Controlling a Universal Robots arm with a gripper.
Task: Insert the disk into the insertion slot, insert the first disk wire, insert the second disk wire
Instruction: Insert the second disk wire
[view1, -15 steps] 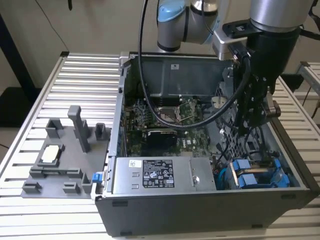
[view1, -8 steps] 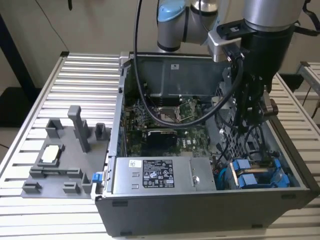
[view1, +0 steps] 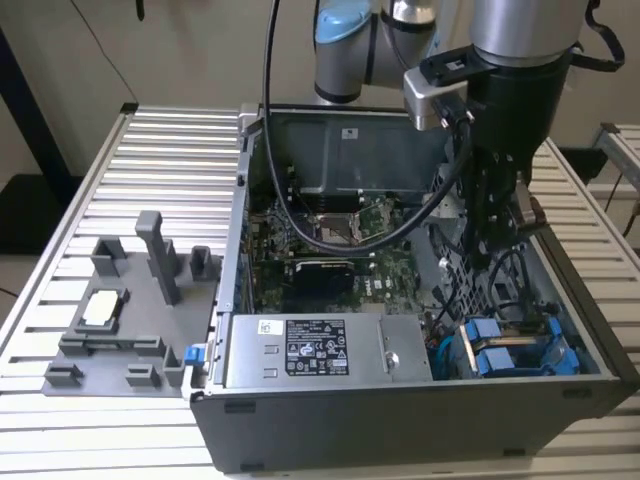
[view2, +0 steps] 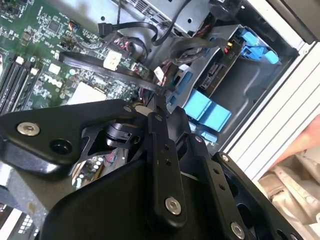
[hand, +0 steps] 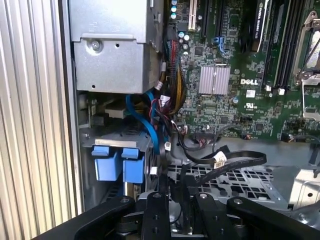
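blue-framed disk (hand: 116, 164) sits in the grey insertion slot (hand: 107, 136), just beside the claw (hand: 170, 192) and below it; the claw is part open beside a thin black wire (view2: 115, 70).

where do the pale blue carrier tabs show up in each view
Exterior view: blue carrier tabs in the case corner on the exterior view's right, beside the power-supply box.
First wrist view: tabs against the case wall, near that box.
Second wrist view: tabs by the case wall.
Shared landmark: green motherboard.
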